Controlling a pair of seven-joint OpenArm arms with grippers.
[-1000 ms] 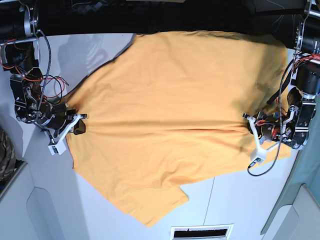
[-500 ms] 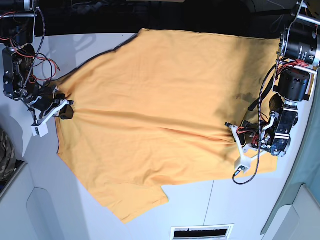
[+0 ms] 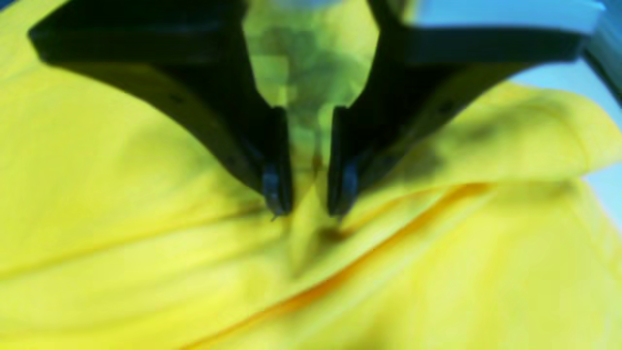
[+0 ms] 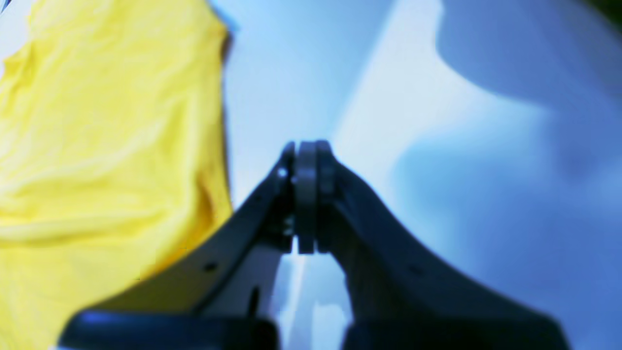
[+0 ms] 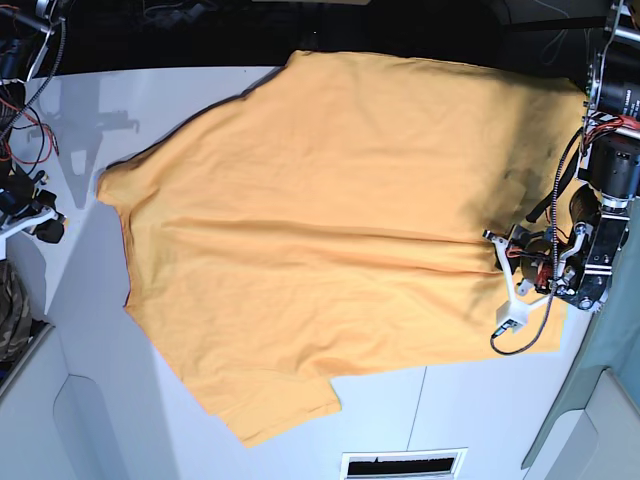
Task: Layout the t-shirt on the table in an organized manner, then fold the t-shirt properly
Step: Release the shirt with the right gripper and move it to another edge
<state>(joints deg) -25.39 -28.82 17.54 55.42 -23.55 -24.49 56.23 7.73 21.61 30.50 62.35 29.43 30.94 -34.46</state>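
T-shirt (image 5: pixel 340 230), orange-yellow, lies spread over most of the white worktop (image 5: pixel 110 400) in the base view, reaching from the far edge down toward the near side. One corner of the cloth points toward the near edge, close to a slotted vent (image 5: pixel 403 464) set in the surface. Cloth mostly flat; long shallow creases run left to right across its middle and converge on the right edge.

Left pincer (image 5: pixel 497 252) sits at the shirt's right edge in the base view. Left wrist view: the two dark fingertips (image 3: pixel 274 187) stand a narrow gap apart with a raised ridge of yellow cloth (image 3: pixel 146 194) between them; folds fan out from that spot. Image blurred, so contact of the pads with the cloth is not clear, but the fabric is bunched up into the gap, not pinched.

Right pincer (image 5: pixel 50 225) is at the far left edge of the base view, clear of the shirt, over bare worktop. Right wrist view: its jaws are pressed fully together (image 4: pixel 306 194) with nothing between them; the shirt's edge (image 4: pixel 97 146) lies to the left, apart from the tips.

Camouflage-patterned cloth (image 5: pixel 12 315) shows at the left border, off the shirt.
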